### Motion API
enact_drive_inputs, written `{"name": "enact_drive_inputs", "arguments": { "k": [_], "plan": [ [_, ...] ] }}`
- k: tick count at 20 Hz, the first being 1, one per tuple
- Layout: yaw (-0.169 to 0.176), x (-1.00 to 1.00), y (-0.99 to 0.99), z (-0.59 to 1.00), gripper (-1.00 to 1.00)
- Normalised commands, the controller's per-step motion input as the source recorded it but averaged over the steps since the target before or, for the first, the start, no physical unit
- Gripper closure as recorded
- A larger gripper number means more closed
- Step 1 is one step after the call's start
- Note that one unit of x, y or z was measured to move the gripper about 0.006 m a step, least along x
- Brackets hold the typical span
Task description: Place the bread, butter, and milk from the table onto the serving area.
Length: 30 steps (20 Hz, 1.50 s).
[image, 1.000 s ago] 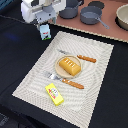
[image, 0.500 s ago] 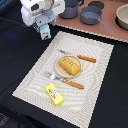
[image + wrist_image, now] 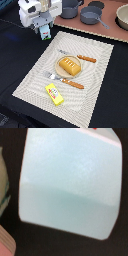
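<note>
Milk [image 3: 45,34] step underway, 3rd of 3: pincer [image 3: 45,31] directly above carton, jaws open. Next: carrying toward serving area [image 3: 100,75] beside.

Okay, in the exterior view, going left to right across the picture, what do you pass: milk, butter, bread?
milk under the gripper → butter → bread on the plate
</note>
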Motion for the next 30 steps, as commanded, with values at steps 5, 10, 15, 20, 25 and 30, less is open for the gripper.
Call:
{"name": "enact_drive_inputs", "arguments": {
  "k": [5, 10, 15, 20, 25, 30],
  "plan": [
    [-0.059, -0.20, 0.13, -0.22, -1.00],
    [-0.016, -0.29, 0.16, -0.27, 1.00],
    [-0.001, -0.25, 0.20, -0.23, 1.00],
    [-0.017, -0.11, 0.18, 0.20, 1.00],
    [-0.083, 0.55, 0.43, 1.00, 1.00],
    [-0.062, 0.90, 0.30, 1.00, 1.00]
  ]
}}
